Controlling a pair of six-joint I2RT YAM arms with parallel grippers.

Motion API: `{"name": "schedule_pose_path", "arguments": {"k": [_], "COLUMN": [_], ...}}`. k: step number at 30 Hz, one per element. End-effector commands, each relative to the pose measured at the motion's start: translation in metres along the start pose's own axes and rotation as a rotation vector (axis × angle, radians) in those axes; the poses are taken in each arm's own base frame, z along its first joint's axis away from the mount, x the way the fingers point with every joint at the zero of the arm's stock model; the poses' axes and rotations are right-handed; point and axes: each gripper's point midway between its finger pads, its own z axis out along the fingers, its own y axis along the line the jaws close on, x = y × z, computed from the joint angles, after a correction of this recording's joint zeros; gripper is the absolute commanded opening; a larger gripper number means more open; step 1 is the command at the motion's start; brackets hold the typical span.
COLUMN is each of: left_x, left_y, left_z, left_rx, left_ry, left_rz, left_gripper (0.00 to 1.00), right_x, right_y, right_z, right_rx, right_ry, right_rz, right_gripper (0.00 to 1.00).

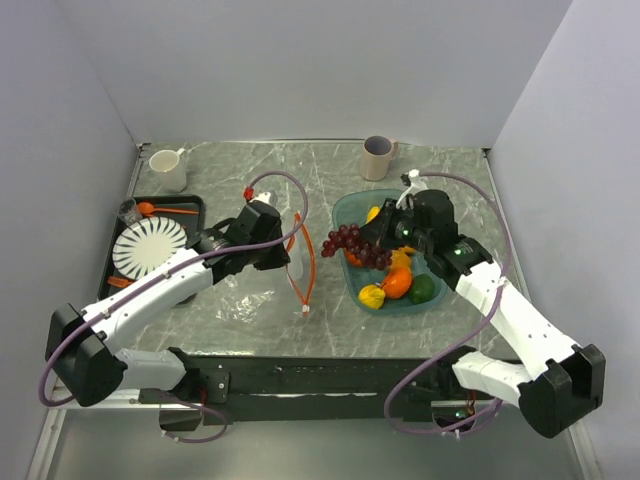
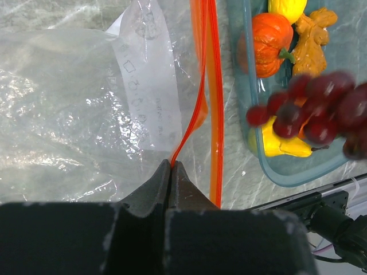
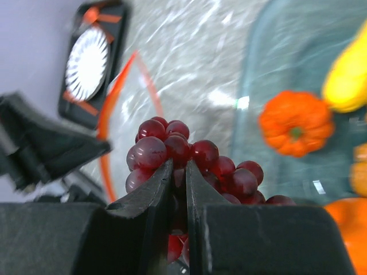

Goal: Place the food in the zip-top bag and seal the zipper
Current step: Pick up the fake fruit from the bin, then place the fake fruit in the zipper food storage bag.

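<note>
Left arm (image 1: 150, 295) comes up from its base at the near left corner and stretches diagonally to the middle of the table, wrist bent down over the zip-top bag (image 1: 250, 295). The left gripper (image 2: 172, 166) has its jaws pressed tight together, pinching the orange zipper (image 2: 213, 114) right at the fingertips.

Right arm (image 1: 500, 300) mirrors it from the near right corner, elbow low and wrist angled in over the left side of the teal tray (image 1: 345, 205). The right gripper (image 3: 179, 172) is clamped on the grape bunch (image 3: 172, 146) – the fingers bite into the middle of the cluster.

The bag lies flat with its body toward the left arm and its mouth facing right, at the tray. The zipper's long axis runs from the far side to the near side, and its two strips bow apart, so the mouth gapes. The small white slider (image 1: 305, 312) sits at the near end. The bunch sticks out leftward from the fingers, over the tray's left rim, between the tray and the bag's mouth.

The rest of the food is in the tray: a little orange pumpkin (image 3: 295, 123), yellow gourds (image 1: 372, 296), something green (image 1: 422, 290).

Hard to make out – the clear bag's edges melt into the marble table (image 1: 230, 170). The left fingertips are hidden under the wrist from above, the grapes are blurred in the left wrist view, and the lower part of the bunch is behind the right fingers.
</note>
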Motion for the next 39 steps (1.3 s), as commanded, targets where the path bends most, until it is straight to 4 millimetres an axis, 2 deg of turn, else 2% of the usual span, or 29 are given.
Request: {"name": "schedule_pose_path", "arguments": {"k": [1,11,15,19,20,27,31,35,39], "left_x": [-0.007,-0.003,0.001,0.001,-0.001,0.001,0.001,0.004,0.007], "left_y": [-0.009,-0.013,-0.012,-0.017,-0.020,-0.028,-0.035,-0.042,-0.047], "left_z": [0.002,0.008,0.012,0.009,0.005,0.002,0.000,-0.003,-0.003], "left_rx": [0.042,0.053,0.049,0.072,0.090,0.132,0.156,0.185,0.190], "left_ry": [-0.023,0.001,0.015,0.011,0.004,0.000,-0.005,-0.008,-0.006], "left_rz": [0.002,0.011,0.011,0.003,0.003,0.041,0.045,0.052,0.056], "left_gripper": [0.01,0.01,0.01,0.01,0.01,0.01,0.01,0.01,0.01], "right_x": [-0.008,0.007,0.013,0.017,0.023,0.037,0.047,0.057,0.071], "right_y": [0.047,0.078,0.082,0.072,0.068,0.074,0.071,0.081,0.068], "right_z": [-0.009,0.004,0.012,0.021,0.029,0.049,0.063,0.071,0.083], "right_rx": [-0.149,-0.202,-0.200,-0.130,-0.115,-0.100,-0.052,-0.099,-0.036], "right_ry": [-0.021,0.032,0.057,0.086,0.119,0.204,0.272,0.328,0.379], "right_rz": [-0.026,-0.038,-0.039,-0.027,-0.026,-0.025,-0.011,0.040,0.055], "right_gripper": [0.04,0.03,0.02,0.04,0.03,0.04,0.04,0.03,0.03]}}
